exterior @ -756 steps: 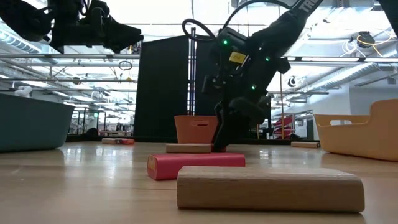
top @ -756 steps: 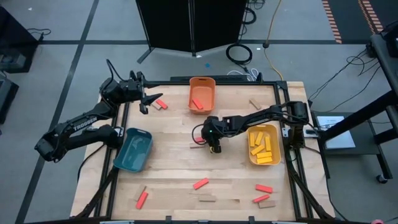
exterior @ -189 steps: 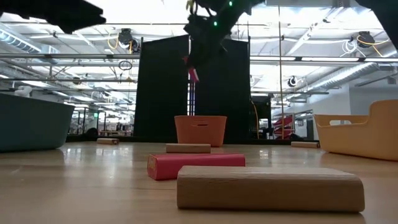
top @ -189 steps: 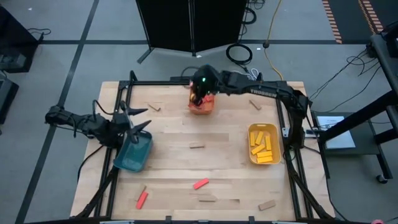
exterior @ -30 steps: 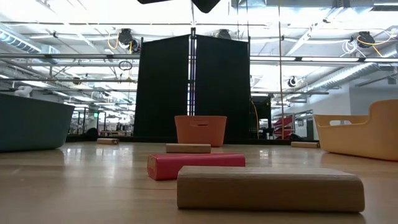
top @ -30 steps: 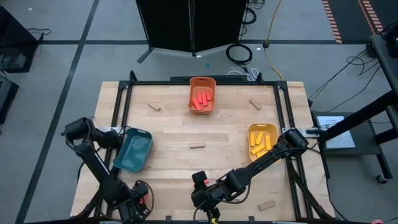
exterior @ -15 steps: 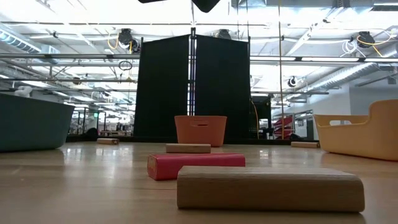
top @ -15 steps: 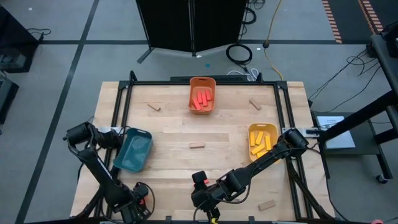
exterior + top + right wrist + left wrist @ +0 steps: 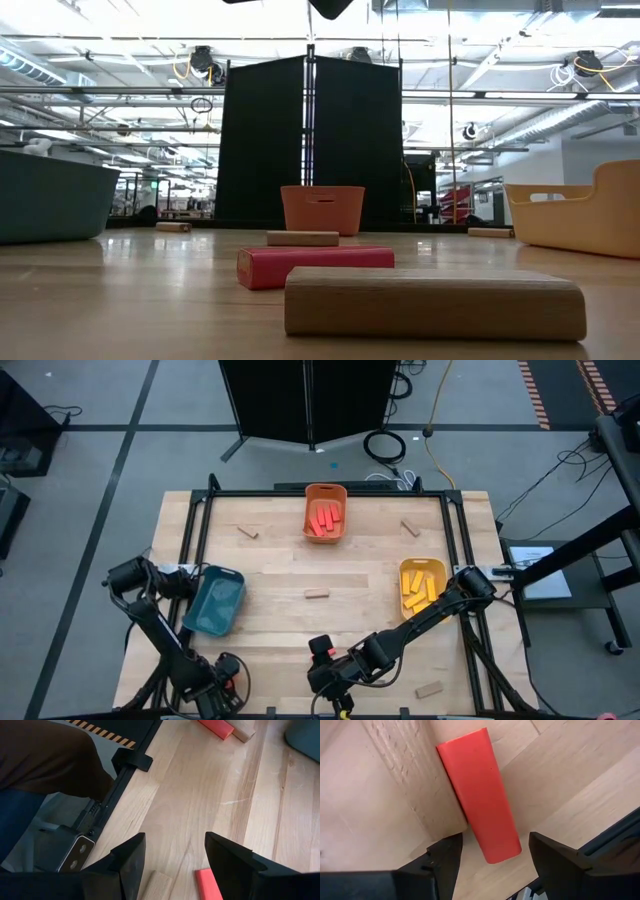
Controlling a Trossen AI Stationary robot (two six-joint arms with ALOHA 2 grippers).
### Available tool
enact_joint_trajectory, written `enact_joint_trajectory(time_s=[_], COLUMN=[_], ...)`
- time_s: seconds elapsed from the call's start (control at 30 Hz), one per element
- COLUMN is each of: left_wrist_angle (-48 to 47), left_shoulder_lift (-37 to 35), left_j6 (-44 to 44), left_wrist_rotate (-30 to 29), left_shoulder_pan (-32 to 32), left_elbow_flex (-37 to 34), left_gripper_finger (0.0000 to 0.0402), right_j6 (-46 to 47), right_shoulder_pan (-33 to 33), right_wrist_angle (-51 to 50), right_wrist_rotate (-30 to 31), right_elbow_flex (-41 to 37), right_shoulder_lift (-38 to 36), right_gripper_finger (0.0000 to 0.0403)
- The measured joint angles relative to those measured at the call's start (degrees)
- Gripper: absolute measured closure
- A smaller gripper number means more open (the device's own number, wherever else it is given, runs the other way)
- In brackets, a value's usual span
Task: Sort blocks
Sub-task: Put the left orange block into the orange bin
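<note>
My left gripper [image 9: 496, 840] is open at the table's near left corner [image 9: 222, 682]. Its fingers stand on either side of the near end of a red block [image 9: 480, 795] that lies flat against a tan block [image 9: 400, 765]; I cannot tell whether they touch it. My right gripper [image 9: 175, 840] is open near the middle of the near edge [image 9: 325, 678], over a red block [image 9: 207, 885] and a tan block [image 9: 157, 886]. The low view shows a red block [image 9: 315, 266] and a tan one [image 9: 435, 300] lying flat.
The orange bin [image 9: 325, 512] holds red blocks, the yellow bin [image 9: 422, 590] holds yellow ones, and the teal bin [image 9: 213, 600] stands at the left. Loose tan blocks [image 9: 317, 595] [image 9: 247, 531] [image 9: 410, 528] [image 9: 430, 688] lie about. A person's sleeve [image 9: 45, 760] shows beyond the near edge.
</note>
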Motion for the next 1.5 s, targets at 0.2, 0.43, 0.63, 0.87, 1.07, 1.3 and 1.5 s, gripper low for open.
enact_joint_trajectory(time_s=[0.2, 0.43, 0.63, 0.87, 1.07, 1.3, 1.5], left_wrist_angle=[-3.5, -6.1, -6.5, -6.2, -5.7, -5.5, -5.8], left_shoulder_lift=[0.2, 0.3, 0.1, 0.1, -1.3, -5.5, -9.3], left_j6=[0.7, 4.1, 8.5, 12.5, 14.5, 18.5, 23.1], left_wrist_rotate=[-0.6, -2.4, -4.1, -4.6, -8.3, -15.6, -25.0], left_shoulder_pan=[0.2, 1.0, 3.3, 4.6, 4.9, 4.8, 4.9], left_elbow_flex=[1.5, 1.7, 1.6, 1.6, 2.4, 4.4, 4.8], left_gripper_finger=[0.0211, 0.0235, 0.0238, 0.0238, 0.0238, 0.0238, 0.0238], right_j6=[-0.3, -0.4, -1.5, -1.5, -1.5, -1.4, -1.3], right_shoulder_pan=[0.0, 0.0, -0.8, -1.9, -2.6, -2.7, -2.7], right_wrist_angle=[0.0, 0.0, 0.5, 0.5, 0.4, 0.4, 0.4], right_wrist_rotate=[0.0, 0.0, 0.0, 0.0, 0.0, 0.0, -0.1], right_elbow_flex=[0.0, 0.0, 0.0, 0.0, 0.0, 0.0, 0.0], right_shoulder_lift=[0.0, 0.0, 0.0, 0.0, 0.0, 0.0, 0.0], right_gripper_finger=[0.0204, 0.0204, 0.0204, 0.0204, 0.0204, 0.0204, 0.0204])
